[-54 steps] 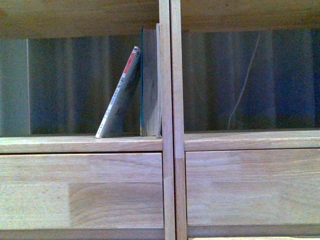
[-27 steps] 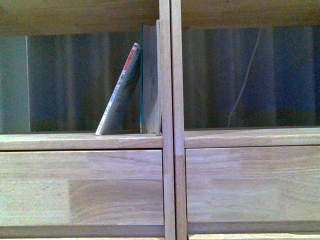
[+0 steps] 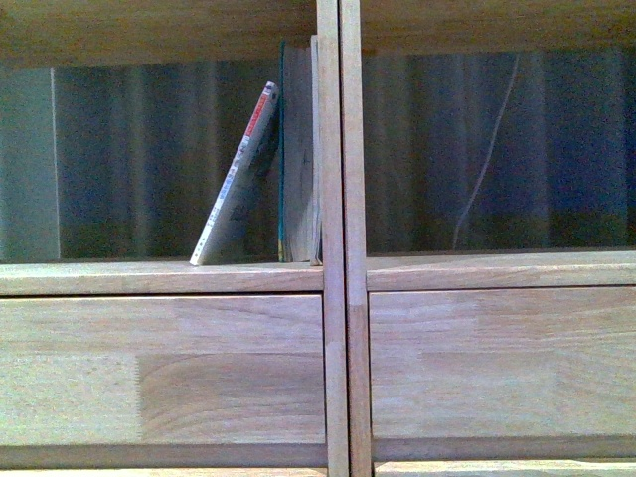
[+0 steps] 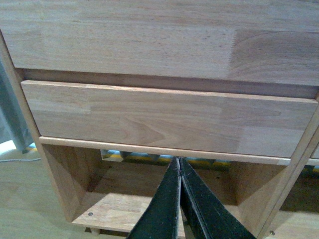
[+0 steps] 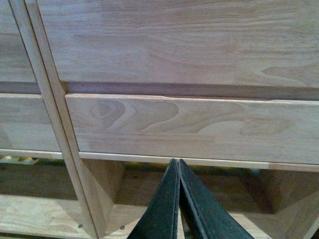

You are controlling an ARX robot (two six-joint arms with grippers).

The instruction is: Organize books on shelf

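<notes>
Shelf (image 3: 333,199): light wood, two columns split by a double upright; open backless compartments above, plain drawer fronts (image 3: 159,373) below.
Small book (image 3: 238,184): in the left compartment, leaning right, foot on the board well out from the divider, top corner resting against the taller book; red and white marks along the spine.
Taller book (image 3: 298,149): upright, teal edge facing out, pressed against the central upright, top close under the board above.
Right compartment: only a thin pale cord (image 3: 487,149) hanging behind, against a dark curtain.
Left gripper (image 4: 179,172): black fingers closed tip to tip, holding nothing, aimed at the lower edge of a drawer front, above an open bottom compartment.
Right gripper (image 5: 178,172): black fingers together likewise, nothing between them, facing a drawer front just beside the double upright.
Front view: neither arm visible.
</notes>
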